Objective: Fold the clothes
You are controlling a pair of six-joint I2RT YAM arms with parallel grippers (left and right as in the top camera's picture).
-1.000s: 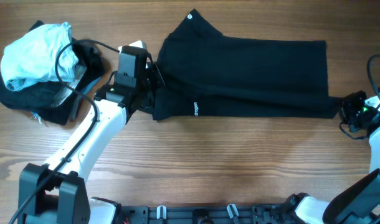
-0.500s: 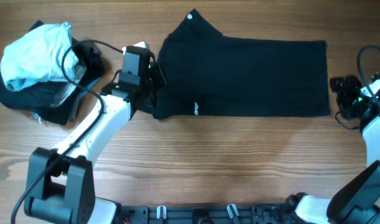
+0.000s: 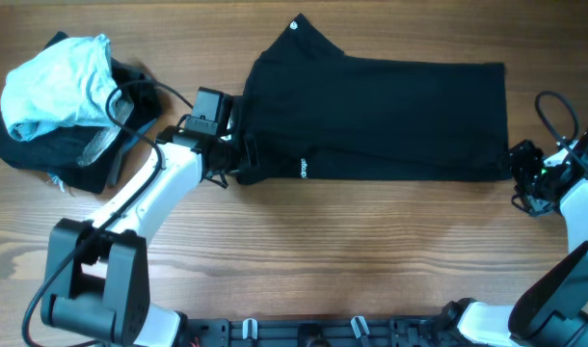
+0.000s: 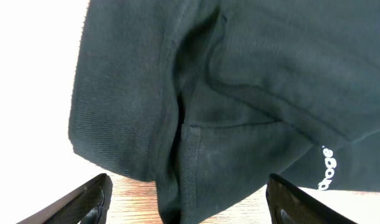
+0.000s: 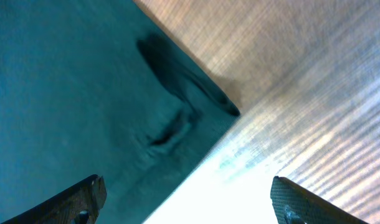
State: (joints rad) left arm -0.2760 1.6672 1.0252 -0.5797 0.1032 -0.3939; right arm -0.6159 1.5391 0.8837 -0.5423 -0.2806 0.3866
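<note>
A black garment (image 3: 381, 106) lies flat and folded across the back of the table, a small white logo near its front edge. My left gripper (image 3: 238, 156) is at the garment's lower left corner. In the left wrist view that gripper (image 4: 190, 208) is open, its fingers (image 4: 90, 200) wide apart with the garment's hem (image 4: 190, 155) lying loose between them. My right gripper (image 3: 521, 179) sits at the lower right corner. In the right wrist view it (image 5: 190, 208) is open too, and the cloth corner (image 5: 177, 124) lies just ahead of it on the wood.
A pile of clothes sits at the back left: a light blue garment (image 3: 53, 82) on top of dark ones (image 3: 43, 149). Black cables loop off both arms. The wooden table (image 3: 371, 251) runs toward the front edge.
Both grippers were shut on the garment's lower corners and have opened and let go. The stretched right corner has dropped back flat. The left gripper shifted toward the front and down.
</note>
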